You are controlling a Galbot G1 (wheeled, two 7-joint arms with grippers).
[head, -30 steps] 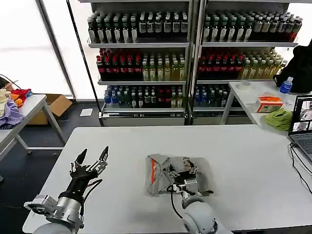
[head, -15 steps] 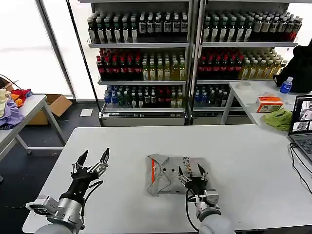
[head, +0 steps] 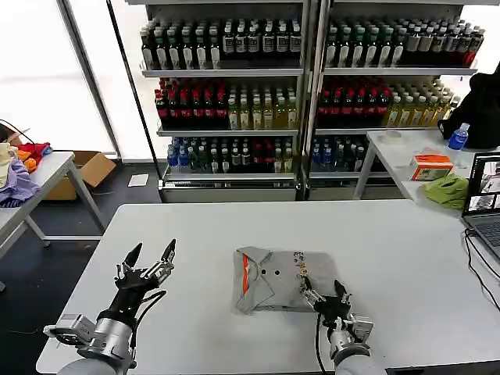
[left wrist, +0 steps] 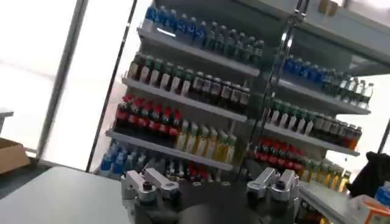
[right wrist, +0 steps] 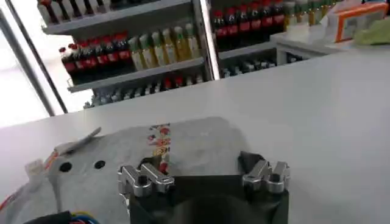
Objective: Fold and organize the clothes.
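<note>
Here the folded T-shirt (head: 277, 280) lies mid-table (head: 406, 258), collar label to the left, the right gripper (head: 324, 295) spread and empty at its near right corner — the left gripper (head: 148, 258), jaws apart too, raised well off to the left.

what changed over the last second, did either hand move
The right hand drew back off the folded T-shirt toward the robot and to its right, open and holding nothing, now at the shirt's near right corner. The left hand stayed raised and open over the table; the shirt kept its place.
</note>
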